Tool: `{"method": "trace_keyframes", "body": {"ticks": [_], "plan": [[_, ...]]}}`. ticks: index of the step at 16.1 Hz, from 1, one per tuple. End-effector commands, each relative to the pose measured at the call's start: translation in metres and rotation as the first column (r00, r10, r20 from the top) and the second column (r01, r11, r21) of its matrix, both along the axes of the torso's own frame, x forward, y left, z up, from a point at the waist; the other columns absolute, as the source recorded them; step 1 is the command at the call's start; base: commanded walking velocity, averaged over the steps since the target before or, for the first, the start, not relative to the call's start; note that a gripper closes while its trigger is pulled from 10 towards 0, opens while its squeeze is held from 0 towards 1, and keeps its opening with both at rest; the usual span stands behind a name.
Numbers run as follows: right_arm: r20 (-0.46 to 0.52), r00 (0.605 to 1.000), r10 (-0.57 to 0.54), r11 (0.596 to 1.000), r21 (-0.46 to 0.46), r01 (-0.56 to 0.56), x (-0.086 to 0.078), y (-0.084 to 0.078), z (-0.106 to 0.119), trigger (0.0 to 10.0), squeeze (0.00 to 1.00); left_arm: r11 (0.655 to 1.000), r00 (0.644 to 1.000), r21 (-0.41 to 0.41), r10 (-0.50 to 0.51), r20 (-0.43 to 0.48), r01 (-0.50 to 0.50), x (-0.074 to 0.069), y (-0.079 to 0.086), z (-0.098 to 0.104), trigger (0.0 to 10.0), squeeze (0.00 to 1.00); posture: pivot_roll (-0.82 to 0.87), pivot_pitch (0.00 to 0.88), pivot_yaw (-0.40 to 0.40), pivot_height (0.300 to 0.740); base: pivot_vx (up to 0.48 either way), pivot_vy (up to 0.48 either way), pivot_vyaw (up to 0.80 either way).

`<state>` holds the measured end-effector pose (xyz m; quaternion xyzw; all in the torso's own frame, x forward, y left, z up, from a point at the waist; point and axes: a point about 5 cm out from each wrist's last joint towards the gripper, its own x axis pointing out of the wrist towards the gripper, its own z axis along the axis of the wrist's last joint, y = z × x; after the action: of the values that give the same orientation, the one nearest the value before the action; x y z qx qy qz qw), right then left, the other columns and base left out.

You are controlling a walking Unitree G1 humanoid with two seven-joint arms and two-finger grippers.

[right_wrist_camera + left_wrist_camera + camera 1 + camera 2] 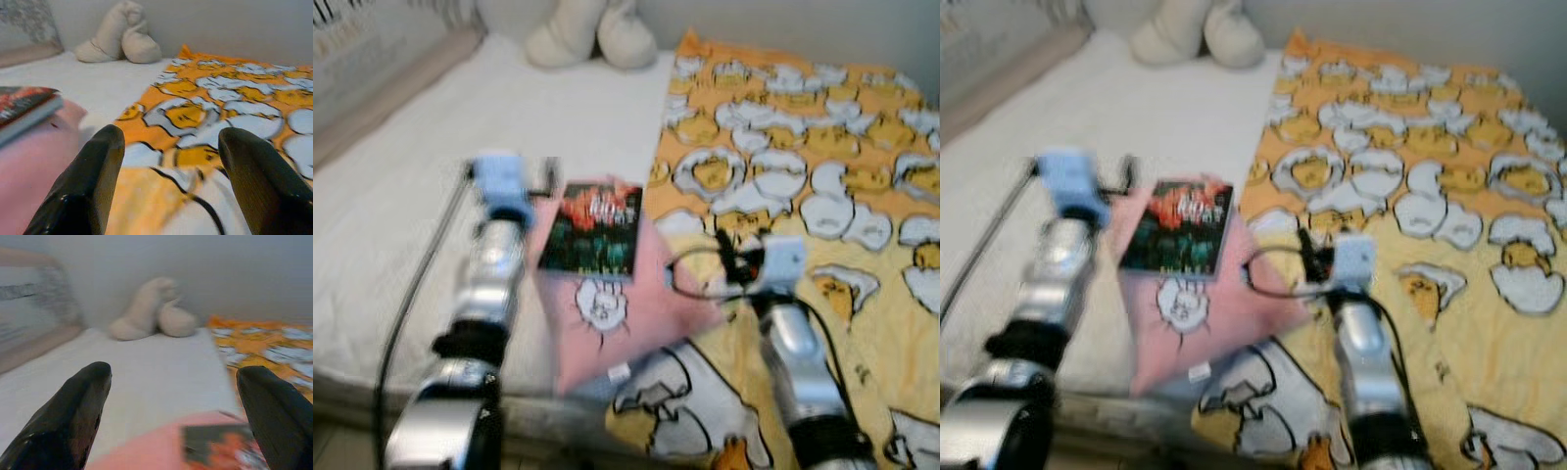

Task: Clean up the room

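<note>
Left gripper [171,396]: held out over the near part of the bed, beside the pillow's left edge; its two black fingers [73,411] stand wide apart with nothing between them.
Right gripper [168,171]: held out over the blanket, just right of the pillow; its fingers [264,181] are also spread wide and empty.
Pillow [636,323]: pink, with a small cartoon drawing and a white tag at its near corner; lies at the near edge of the bed, between the two arms, its right side touching the blanket.
Book [592,230]: dark cover with red and green print; lies flat on the far half of the pillow, slightly tilted.
Blanket [822,166]: orange-yellow with a white and yellow cartoon pattern; covers the right side of the bed.
Bed [431,196]: white sheet, bare on the left side.
Soft toy [592,34]: cream-white, at the far end of the bed against the wall.
</note>
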<state>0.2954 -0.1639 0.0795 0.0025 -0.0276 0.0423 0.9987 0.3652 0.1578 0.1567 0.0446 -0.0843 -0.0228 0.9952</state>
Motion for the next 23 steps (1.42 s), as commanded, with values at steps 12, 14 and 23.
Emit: {"method": "trace_keyframes", "body": {"ticks": [12,14,23], "plan": [[-0.093,0.995,0.031,1.000,0.009,-0.030,-0.028,-0.005,-0.015,10.0,0.00,0.952,0.941,-0.293,-0.173,-0.289,0.085,0.022,-0.003,-0.024,10.0,0.00,-0.07,0.000,-0.025,0.740,0.000,0.075,0.00],[-0.092,0.994,0.054,0.999,-0.004,-0.054,-0.039,-0.005,-0.014,10.0,0.00,0.938,0.940,-0.330,-0.201,-0.277,0.104,0.026,-0.007,-0.018,10.0,0.00,-0.10,0.000,-0.027,0.740,0.000,0.000,0.00],[-0.150,0.986,0.071,0.996,-0.034,-0.077,-0.088,-0.009,-0.009,10.0,0.00,0.927,0.941,-0.361,-0.210,-0.265,0.105,0.031,-0.011,-0.013,10.0,0.00,-0.20,0.108,-0.040,0.740,0.000,0.000,0.00]]}}
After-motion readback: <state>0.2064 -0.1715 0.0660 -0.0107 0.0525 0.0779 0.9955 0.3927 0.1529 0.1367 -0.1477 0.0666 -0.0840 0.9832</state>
